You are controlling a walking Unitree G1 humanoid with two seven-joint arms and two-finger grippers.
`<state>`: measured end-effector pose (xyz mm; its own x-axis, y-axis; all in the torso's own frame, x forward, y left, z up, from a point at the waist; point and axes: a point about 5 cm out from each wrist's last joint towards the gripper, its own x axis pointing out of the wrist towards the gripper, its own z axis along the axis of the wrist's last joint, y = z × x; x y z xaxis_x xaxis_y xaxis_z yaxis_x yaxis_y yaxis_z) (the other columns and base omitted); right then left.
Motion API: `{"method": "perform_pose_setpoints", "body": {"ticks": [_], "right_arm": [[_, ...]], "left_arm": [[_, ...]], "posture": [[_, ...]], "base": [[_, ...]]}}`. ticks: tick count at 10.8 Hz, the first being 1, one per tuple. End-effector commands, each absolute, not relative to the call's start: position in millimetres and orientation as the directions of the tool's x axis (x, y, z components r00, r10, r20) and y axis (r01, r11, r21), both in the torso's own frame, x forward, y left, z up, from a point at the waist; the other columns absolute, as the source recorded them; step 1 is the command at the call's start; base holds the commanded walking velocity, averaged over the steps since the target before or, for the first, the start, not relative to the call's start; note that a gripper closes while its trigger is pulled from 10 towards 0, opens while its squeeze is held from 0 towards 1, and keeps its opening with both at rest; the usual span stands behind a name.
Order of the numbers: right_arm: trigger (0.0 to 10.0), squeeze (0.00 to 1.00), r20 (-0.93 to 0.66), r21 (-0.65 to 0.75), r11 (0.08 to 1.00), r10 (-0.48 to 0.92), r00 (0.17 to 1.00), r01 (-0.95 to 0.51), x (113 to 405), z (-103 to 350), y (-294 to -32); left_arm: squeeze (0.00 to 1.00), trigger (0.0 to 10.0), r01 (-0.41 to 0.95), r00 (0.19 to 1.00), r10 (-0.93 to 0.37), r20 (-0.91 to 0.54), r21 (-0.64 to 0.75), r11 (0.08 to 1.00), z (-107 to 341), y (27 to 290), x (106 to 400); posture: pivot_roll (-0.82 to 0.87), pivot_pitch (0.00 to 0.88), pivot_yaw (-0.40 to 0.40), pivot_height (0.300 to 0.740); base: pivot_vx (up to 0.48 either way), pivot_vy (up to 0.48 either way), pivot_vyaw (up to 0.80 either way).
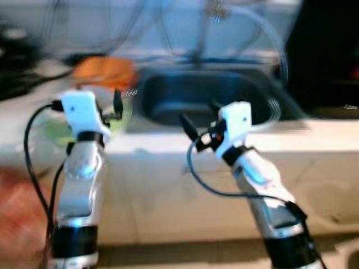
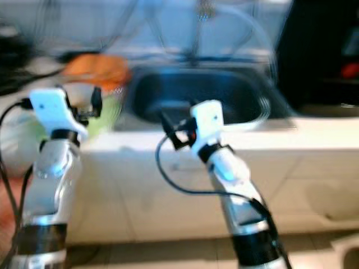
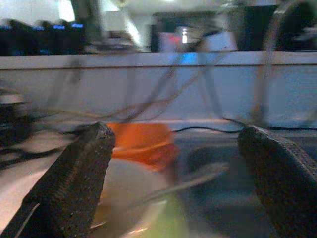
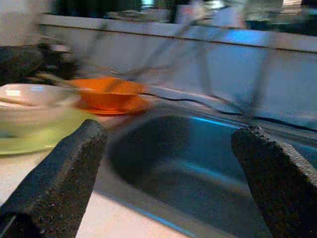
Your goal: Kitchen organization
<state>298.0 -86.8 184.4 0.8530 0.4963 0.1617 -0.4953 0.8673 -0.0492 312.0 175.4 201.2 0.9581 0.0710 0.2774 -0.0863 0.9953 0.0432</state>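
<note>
The picture is blurred. A dark steel sink (image 1: pixel 207 95) is set into a pale counter (image 1: pixel 314 140). To its left sits an orange bowl (image 1: pixel 104 70). Nearer to me, a white bowl (image 3: pixel 129 183) rests on a light green plate (image 4: pixel 44 134), with a utensil lying across it. My left gripper (image 1: pixel 115 109) is open, held just above the green plate's near side. My right gripper (image 1: pixel 199 117) is open too, level with the sink's front rim, pointing over the basin. Nothing is between the fingers of either one.
A faucet (image 1: pixel 213 17) and thin wires or rack bars rise behind the sink against a pale wall. Dark objects (image 1: pixel 17 61) stand on the counter at far left. A large black shape (image 1: pixel 325 56) stands right of the sink. Below the counter edge runs its pale front.
</note>
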Motion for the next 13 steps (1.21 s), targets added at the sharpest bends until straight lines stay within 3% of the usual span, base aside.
{"method": "perform_pose_setpoints", "body": {"ticks": [1,5,13], "right_arm": [[10.0,0.0,0.165,-0.057,0.879,0.475,0.864,-0.473,298.8,185.8,-94.0],[10.0,0.0,0.167,-0.054,0.877,0.48,0.861,-0.478,298.7,184.8,-93.5],[10.0,0.0,0.152,0.001,0.816,0.572,0.806,-0.579,290.5,191.9,-81.8]], "left_arm": [[0.0,10.0,-0.056,0.957,0.04,0.289,0.05,0.997,204.2,165.1,312.5],[0.0,10.0,-0.05,0.958,0.036,0.284,0.04,0.998,201.6,165.0,310.8],[0.0,10.0,-0.049,0.988,0.023,0.151,0.17,0.984,181.9,173.2,331.4]], "posture": [[0.02,0.0,-0.001,0.74],[0.03,0.0,-0.004,0.74],[0.04,0.003,0.012,0.74]], "base": [[0.247,0.0,0.0],[0.133,0.0,0.0],[0.0,0.0,0.0]]}}
